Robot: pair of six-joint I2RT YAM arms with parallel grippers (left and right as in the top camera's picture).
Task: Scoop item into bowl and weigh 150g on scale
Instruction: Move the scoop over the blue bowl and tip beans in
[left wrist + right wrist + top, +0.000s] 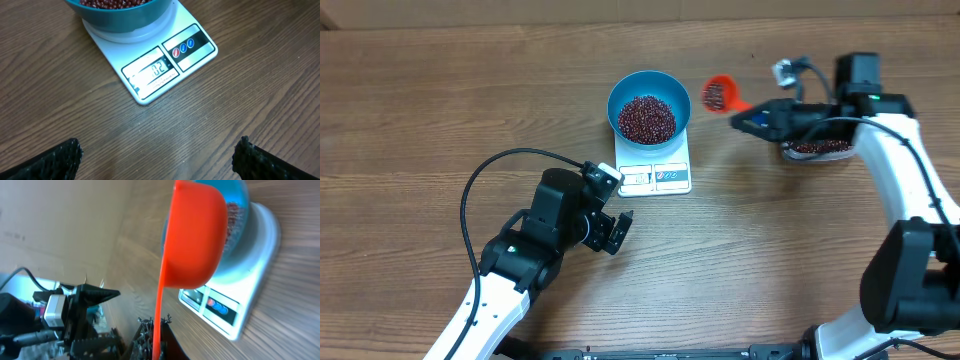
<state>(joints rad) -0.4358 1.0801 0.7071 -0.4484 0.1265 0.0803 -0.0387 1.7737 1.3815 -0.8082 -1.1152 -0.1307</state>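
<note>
My right fingers (760,121) clamped on scoop (718,95) handle, loaded, just beside bowl (616,95) on scale (655,178); left fingers (55,160) spread, idle. Beans (647,117) already in bowl. I'd tip slowly over centre, trickle, watch display (152,70).

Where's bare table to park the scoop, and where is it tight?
Widest bare table: left of the bowl and scale. Also bare: in front of the tub, between scale and right arm. Crowded: between bowl and tub, where the right gripper holds the scoop, and just before the scale, where the open left gripper sits.
</note>
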